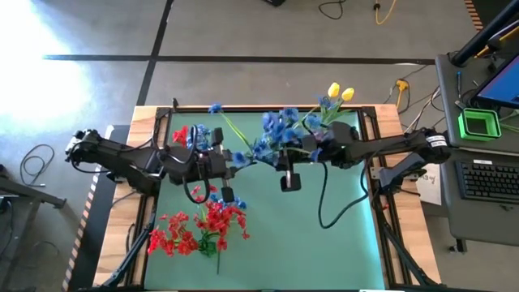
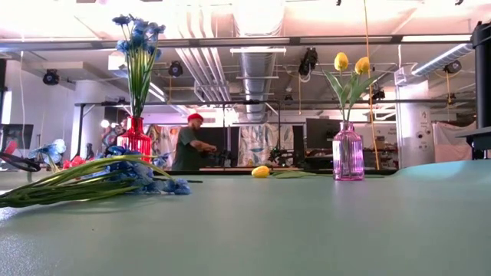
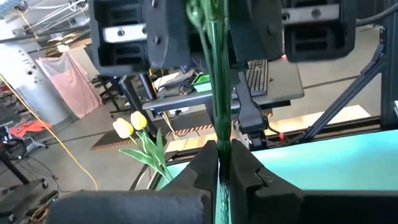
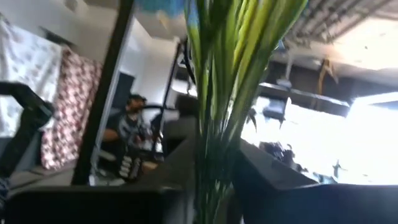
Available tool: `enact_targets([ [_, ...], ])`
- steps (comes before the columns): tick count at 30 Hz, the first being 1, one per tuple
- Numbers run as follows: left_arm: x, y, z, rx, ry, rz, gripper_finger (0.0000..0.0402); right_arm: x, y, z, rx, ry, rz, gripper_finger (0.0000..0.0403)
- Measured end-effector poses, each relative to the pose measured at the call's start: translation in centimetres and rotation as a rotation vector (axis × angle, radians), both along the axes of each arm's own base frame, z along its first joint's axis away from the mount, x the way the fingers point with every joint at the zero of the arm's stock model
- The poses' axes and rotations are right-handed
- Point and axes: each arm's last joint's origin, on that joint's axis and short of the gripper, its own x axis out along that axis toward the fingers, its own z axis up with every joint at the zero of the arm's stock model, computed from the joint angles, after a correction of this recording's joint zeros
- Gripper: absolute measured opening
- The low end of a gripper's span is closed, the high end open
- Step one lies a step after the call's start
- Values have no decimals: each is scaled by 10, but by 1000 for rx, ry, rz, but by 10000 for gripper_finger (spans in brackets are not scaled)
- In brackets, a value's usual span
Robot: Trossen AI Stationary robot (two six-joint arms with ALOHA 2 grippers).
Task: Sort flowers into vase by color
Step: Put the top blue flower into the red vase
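Observation:
Both grippers meet over the middle of the table, the left shut on and the right slightly open around a bunch of blue flowers (image 1: 272, 134) with long green stems. My left gripper (image 1: 237, 158) comes from the left, my right gripper (image 1: 274, 152) from the right. A red vase (image 2: 138, 139) holds blue flowers near the far left. A pink glass vase (image 2: 347, 156) with two yellow tulips (image 2: 350, 63) stands far right. Red flowers (image 1: 199, 227) lie on the mat near the left. In the low view, a blue bunch (image 2: 100, 180) lies along the table and neither gripper shows. My left gripper pinches the green stems (image 3: 221, 140) between its two fingers (image 3: 205, 169); the stems run straight on from the fingers toward the right arm's gripper. My right gripper has several green stems (image 4: 214, 143) between its fingers (image 4: 258, 177); the stems fan out past the fingers.
A loose yellow tulip (image 2: 261, 172) lies on the far part of the green mat (image 1: 340, 235). The table's raised frame (image 1: 373, 122) runs along its edges. A desk with a keyboard (image 1: 486, 178) stands to the right. A person (image 2: 188, 146) works far behind the table.

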Motion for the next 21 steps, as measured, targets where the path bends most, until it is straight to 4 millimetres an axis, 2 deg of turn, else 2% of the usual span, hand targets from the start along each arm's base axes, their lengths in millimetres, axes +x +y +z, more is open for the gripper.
enact_targets([
  [7, -2, 2, 1, 5, 2, 69, 0, 2, -3, -7, 3, 88, -99, 161],
  [12, -2, 3, -3, 8, 38, 94, 0, 2, -3, -7, 6, 92, -106, 174],
  [16, -3, 3, -4, 9, 46, 97, 0, 1, -4, -7, 13, 100, -137, 130],
  [21, -6, 5, -2, -7, 37, 130, 6, 0, -4, -7, 17, 119, -143, 37],
])
